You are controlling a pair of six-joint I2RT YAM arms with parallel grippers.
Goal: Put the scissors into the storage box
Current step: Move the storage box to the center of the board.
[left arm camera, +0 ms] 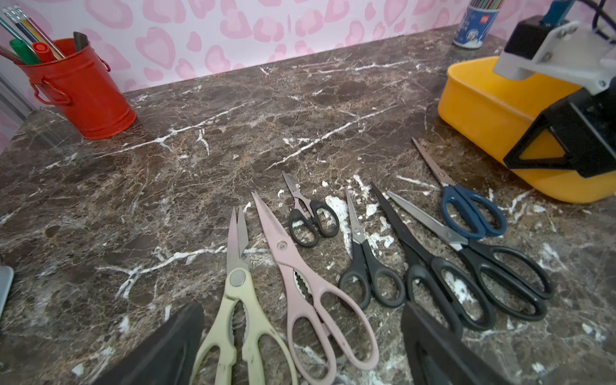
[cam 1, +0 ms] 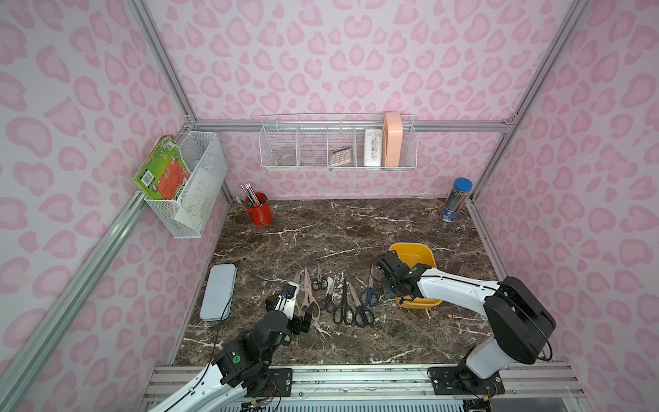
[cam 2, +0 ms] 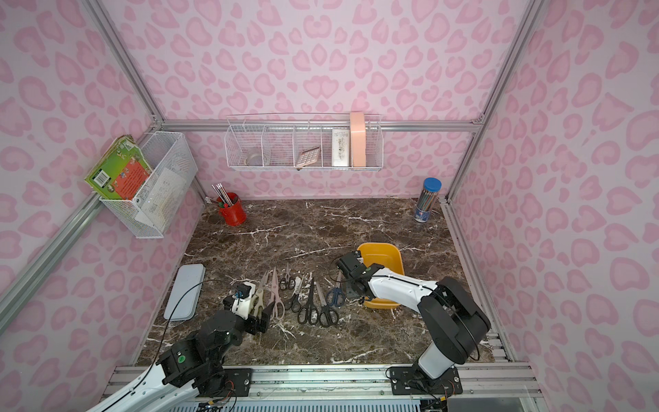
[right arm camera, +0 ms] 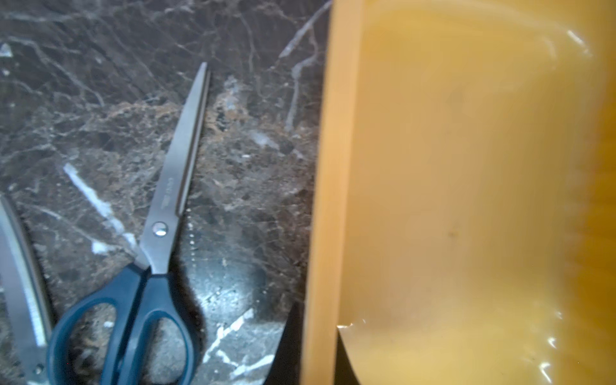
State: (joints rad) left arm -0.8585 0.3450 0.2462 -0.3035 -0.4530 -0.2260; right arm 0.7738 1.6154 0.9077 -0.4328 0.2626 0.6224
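Left wrist view lays out the scissors (left arm camera: 361, 253): seven pairs side by side on the marble table (left arm camera: 200, 150). Every long axis runs front to back, blades toward the rear wall (left arm camera: 233, 40) and handles toward the robot. From the robot's left lie the cream pair (left arm camera: 237, 300), pale pink pair (left arm camera: 293, 266), small black pair (left arm camera: 310, 220) and three larger black pairs (left arm camera: 443, 276). Last is the blue pair (left arm camera: 466, 210), just beside the storage box (left arm camera: 483, 100) but apart from it. The box stands right of the row, its long axis likewise front to back.

The left gripper (left arm camera: 303, 320) hangs low over the cream and pink handles, fingers spread wide, holding nothing. The right arm (cam 1: 463, 285) reaches left across the box. The right gripper (right arm camera: 316, 353) is pinched on the box's long wall facing the scissors.

In both top views the arms cover part of the cream pair and the box's near end. The right wrist picture is blurred, showing only slivers of the fingers. Whether the box sits flat cannot be told.
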